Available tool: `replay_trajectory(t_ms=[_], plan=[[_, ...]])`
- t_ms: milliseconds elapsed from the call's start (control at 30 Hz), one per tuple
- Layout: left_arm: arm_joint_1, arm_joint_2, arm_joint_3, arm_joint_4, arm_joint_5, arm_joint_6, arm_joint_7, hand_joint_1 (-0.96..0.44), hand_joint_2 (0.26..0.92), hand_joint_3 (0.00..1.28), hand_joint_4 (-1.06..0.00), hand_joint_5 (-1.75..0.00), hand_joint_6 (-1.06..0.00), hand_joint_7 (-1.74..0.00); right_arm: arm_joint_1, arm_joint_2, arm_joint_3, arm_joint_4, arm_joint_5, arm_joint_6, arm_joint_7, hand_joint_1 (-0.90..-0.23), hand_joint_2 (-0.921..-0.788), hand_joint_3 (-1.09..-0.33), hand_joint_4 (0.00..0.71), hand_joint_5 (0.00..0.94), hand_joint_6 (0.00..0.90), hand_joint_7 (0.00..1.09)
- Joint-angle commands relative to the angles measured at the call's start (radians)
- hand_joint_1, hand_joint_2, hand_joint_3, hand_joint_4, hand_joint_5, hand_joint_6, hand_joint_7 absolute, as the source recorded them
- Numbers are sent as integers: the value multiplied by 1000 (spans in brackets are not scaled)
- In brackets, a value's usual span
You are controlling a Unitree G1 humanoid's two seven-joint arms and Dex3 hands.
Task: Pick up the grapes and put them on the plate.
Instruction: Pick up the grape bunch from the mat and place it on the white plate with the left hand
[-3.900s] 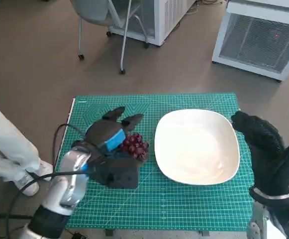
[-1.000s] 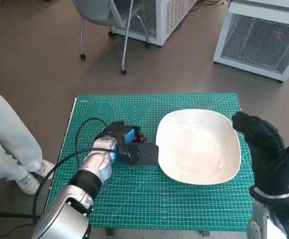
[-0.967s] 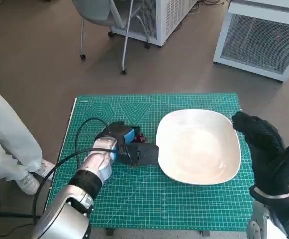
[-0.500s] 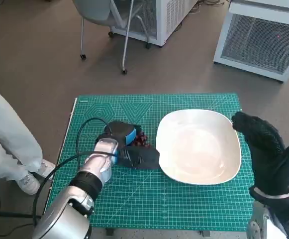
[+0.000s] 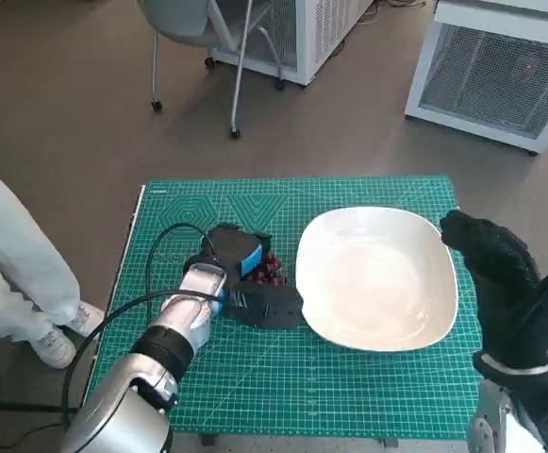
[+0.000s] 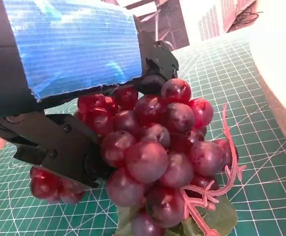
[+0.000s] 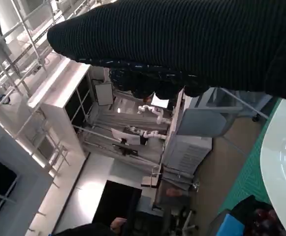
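Observation:
A bunch of dark red grapes lies on the green cutting mat, just left of the white plate. My left hand grips the bunch, its black fingers wrapped around it. The left wrist view shows the grapes pressed against the fingers under the blue-taped back of that hand, pink stem and a green leaf hanging below, and the plate's rim close by. Whether the bunch is off the mat I cannot tell. My right hand stands past the plate's right edge, holding nothing.
A person's white trouser leg and shoe are at the table's left side. A chair and white cabinets stand on the floor beyond the table. A black cable loops over my left forearm.
My left hand, earlier spread above the grapes, has closed around them and turned; over the last second it shifted slightly and more of the bunch shows. The right hand has not moved.

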Motion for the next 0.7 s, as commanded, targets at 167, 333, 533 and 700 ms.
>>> replay_trajectory(t_ms=[167,333,533,700], plan=[[5,2,5,25,-10,7,-7,1,921,218,-494,-1492,-506,-1168,13,-4,-5,12,2,3,5,-484,-921,-521,534,3,185,585],[6,2,14,28,-19,7,-6,1,921,204,-509,-1468,-520,-1162,14,-4,-5,9,-1,2,3,-484,-921,-522,534,3,185,585],[7,4,20,23,-29,8,-4,1,921,196,-523,-1443,-520,-1172,13,-3,-5,8,-1,2,3,-483,-921,-523,534,2,185,585],[8,9,27,17,-37,6,-4,1,921,195,-508,-1463,-540,-1149,11,-3,-5,11,-2,0,4,-483,-921,-523,534,2,185,585]])
